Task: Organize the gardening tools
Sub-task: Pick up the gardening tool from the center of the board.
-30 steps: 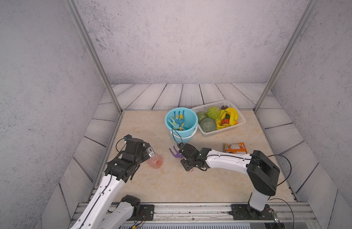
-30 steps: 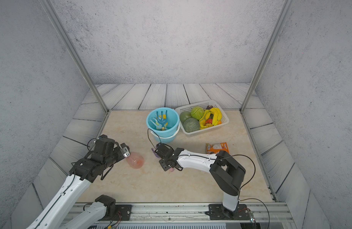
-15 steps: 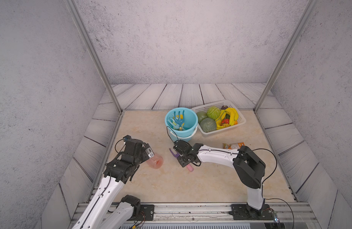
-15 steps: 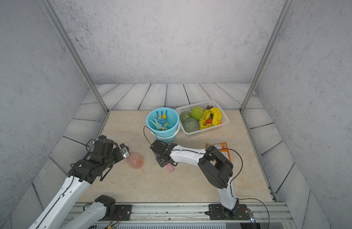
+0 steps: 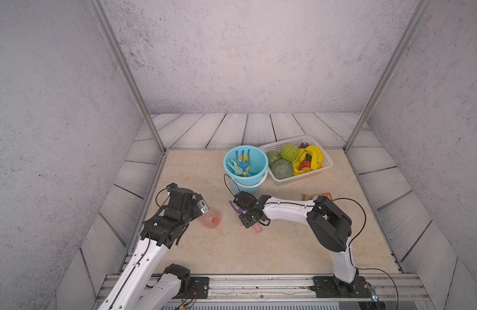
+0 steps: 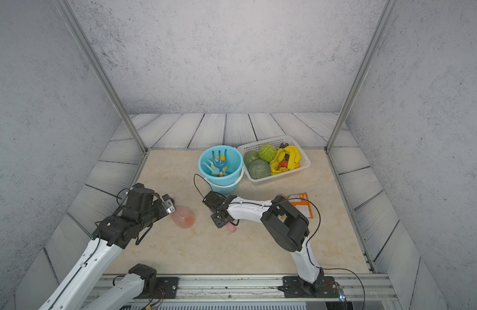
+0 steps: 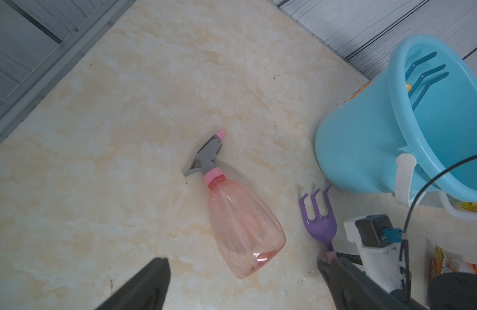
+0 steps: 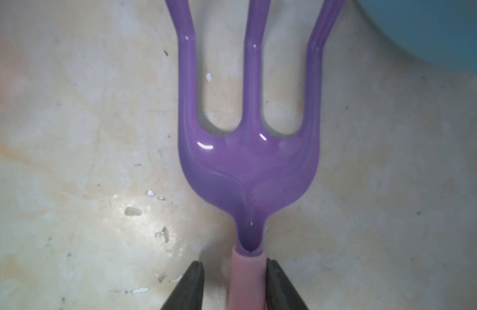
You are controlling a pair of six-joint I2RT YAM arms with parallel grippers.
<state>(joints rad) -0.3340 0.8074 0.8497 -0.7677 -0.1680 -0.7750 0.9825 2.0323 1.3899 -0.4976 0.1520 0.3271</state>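
Just near of the blue bucket (image 5: 245, 188), about mid-table, the purple rake (image 8: 248, 166) lies flat, its tines pointing far and left past the bucket's foot. The right gripper (image 8: 234, 264) straddles the pink handle just behind the head, not yet clamped: one finger touches the handle and a sliver of table shows beside the other. The likeliest trouble is that the touching pad shoves the smooth handle sideways before the other meets it, so the rake swivels or squirts out. Held so close to the head (most of the handle trails behind), it may also droop, and the tines could catch the bucket's rim or the teal fork (image 5: 242, 161) standing inside. To the left, the pink spray bottle (image 7: 242, 228) lies on its side under the wide-open, empty left gripper (image 7: 242, 264); a swivelling rake could nudge the bottle into a roll.
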